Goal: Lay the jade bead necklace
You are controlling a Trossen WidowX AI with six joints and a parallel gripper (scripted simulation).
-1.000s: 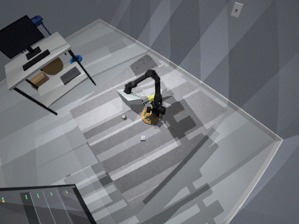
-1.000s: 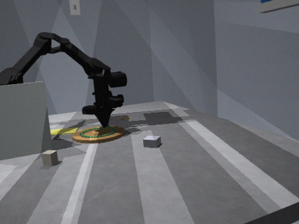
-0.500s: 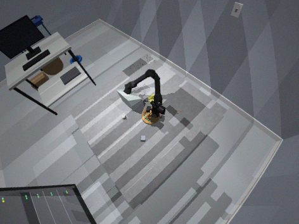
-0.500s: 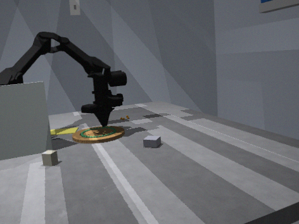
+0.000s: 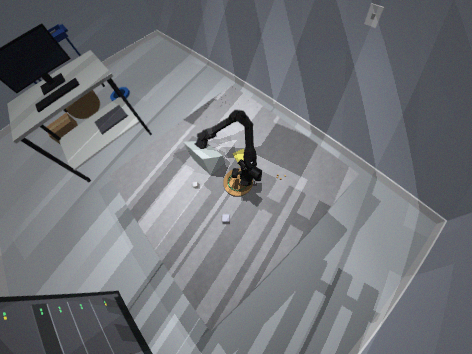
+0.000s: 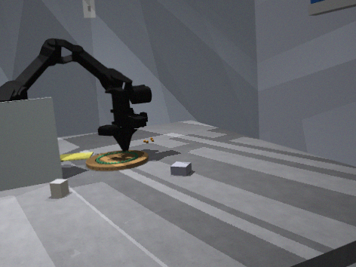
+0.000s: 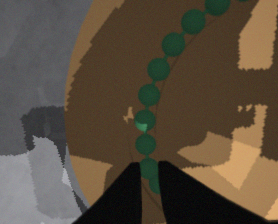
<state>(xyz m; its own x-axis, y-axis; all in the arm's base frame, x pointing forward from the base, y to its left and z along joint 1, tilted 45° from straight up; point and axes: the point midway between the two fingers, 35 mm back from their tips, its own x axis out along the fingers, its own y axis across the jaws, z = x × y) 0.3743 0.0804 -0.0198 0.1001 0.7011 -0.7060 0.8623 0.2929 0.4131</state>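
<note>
The round wooden bead board (image 5: 237,194) (image 6: 89,164) (image 7: 88,172) lies flat under the arm. The jade bead necklace (image 6: 109,163) (image 7: 158,69) lies on it as a green ring. In the wrist view its beads run in a curve along the thin lines of the groove; whether every bead sits down in it I cannot tell. My gripper (image 5: 244,182) (image 6: 126,150) (image 7: 148,170) points down at the board's far side and is shut on a bead of the necklace, low at the board. The fingers hide part of the lower beads in the wrist view.
A pale upright panel (image 5: 207,159) (image 6: 28,148) stands beside the board, with a yellow sheet (image 5: 238,154) (image 6: 77,156) near it. A small pale cube (image 5: 195,184) (image 6: 59,188), a lilac block (image 5: 225,218) (image 6: 181,169) and small orange bits (image 6: 148,140) lie around.
</note>
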